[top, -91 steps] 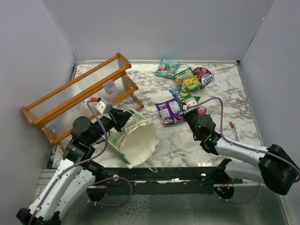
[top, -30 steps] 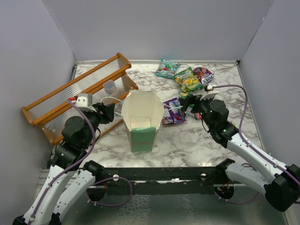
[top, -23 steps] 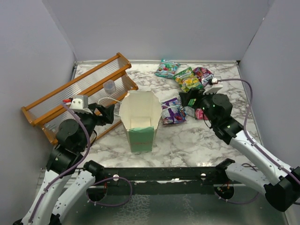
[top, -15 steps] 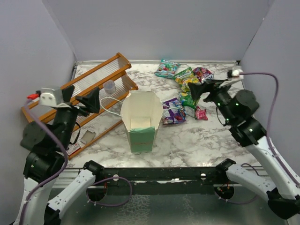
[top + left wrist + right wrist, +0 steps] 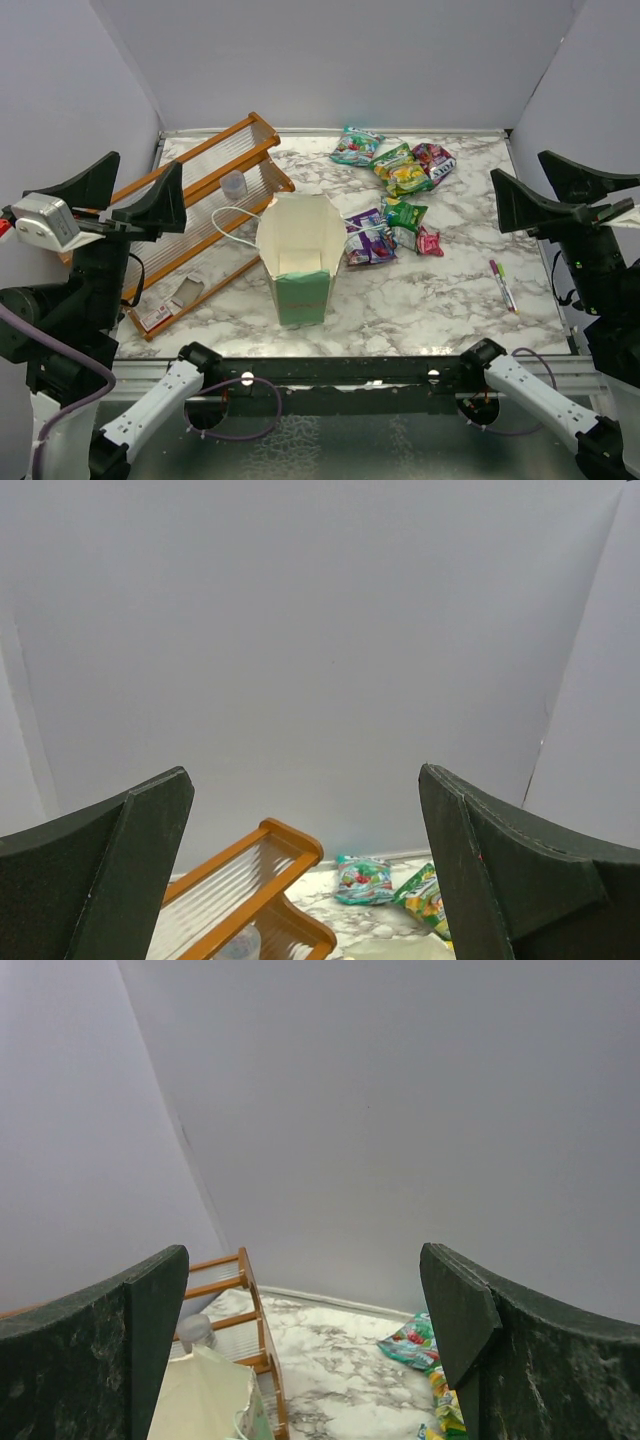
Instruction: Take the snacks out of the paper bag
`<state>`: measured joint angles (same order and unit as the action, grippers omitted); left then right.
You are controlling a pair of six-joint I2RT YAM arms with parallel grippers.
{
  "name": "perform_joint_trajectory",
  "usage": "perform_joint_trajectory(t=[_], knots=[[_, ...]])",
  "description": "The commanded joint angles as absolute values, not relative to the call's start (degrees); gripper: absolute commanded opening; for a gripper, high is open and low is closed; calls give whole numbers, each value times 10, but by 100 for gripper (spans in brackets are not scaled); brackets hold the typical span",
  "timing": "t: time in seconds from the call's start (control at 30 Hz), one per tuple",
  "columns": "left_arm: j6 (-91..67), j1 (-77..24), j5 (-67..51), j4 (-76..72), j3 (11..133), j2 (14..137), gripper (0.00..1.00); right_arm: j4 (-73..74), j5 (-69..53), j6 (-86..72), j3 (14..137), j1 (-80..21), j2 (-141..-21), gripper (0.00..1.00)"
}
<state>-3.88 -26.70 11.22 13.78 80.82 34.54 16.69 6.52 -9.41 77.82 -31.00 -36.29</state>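
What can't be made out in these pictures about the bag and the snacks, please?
Floor of the paper bag, top external: its near wall hides much of it, so a leftover packet cannot be ruled out.
Paper bag, right wrist: only its rim shows; the bottom edge cuts off the rest.
Paper bag, left wrist: only its top edge shows.
Small print on the snacks, all views: too small to read.

Matt paper bag (image 5: 300, 292); glossy foil snacks (image 5: 403, 168); wooden rack (image 5: 216, 150); marbled table (image 5: 420, 292)
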Motion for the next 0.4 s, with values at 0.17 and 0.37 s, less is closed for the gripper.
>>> perform_joint_trajectory(t=[0.17,0.37], knots=[[-43,-266,75,102,799,355,99,212,74,-71,806,-307,-362,99],[-51,-267,69,95,792,352,99,218,90,-68,798,-308,-364,99]])
